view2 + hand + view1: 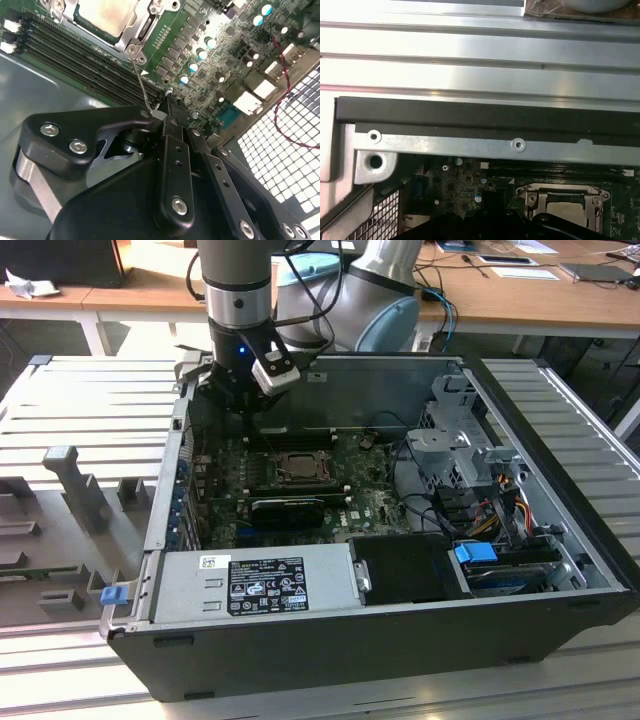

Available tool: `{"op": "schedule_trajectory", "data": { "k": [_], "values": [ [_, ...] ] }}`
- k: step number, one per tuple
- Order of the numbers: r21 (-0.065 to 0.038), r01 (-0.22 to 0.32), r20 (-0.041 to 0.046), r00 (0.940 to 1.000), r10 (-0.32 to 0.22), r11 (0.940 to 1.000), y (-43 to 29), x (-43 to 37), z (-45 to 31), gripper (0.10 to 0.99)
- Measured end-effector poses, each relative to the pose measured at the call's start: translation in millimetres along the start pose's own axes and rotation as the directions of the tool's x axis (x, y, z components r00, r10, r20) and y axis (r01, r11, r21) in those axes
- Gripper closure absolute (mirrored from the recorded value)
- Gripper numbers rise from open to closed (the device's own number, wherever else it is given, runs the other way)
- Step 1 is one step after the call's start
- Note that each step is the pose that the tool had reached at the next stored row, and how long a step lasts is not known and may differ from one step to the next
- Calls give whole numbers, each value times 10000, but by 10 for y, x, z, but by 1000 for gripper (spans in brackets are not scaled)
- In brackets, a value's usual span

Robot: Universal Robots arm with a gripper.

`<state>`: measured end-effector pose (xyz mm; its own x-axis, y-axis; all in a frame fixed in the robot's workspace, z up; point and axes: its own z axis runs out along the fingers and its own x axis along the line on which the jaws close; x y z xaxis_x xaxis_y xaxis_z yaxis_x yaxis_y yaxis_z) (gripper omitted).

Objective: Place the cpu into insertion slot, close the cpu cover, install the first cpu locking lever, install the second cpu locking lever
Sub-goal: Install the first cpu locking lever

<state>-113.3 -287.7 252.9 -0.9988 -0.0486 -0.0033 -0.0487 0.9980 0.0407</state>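
With its black fingers seemingly pinched together, the tool (167,107) grips a thin wire lever (140,82).

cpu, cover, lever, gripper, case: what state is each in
cpu: seated in the insertion slot, face up
cpu cover: closed down around the cpu
locking lever: thin wire rod, its end at the gripper's tip
gripper: low over the motherboard beside the socket
computer case: side panel off, open
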Motion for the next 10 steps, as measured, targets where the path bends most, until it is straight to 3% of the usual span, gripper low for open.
{"op": "schedule_trajectory", "data": {
  "k": [1, 4, 10],
  "values": [
    [-1, 2, -1, 10000, -2, 10000, 5, -14, 0, 980],
    [1, 1, -1, 10000, -1, 10000, 0, -151, -1, 980],
    [1, 0, -1, 10000, 0, 10000, 1, -256, -34, 980]
  ]
}}
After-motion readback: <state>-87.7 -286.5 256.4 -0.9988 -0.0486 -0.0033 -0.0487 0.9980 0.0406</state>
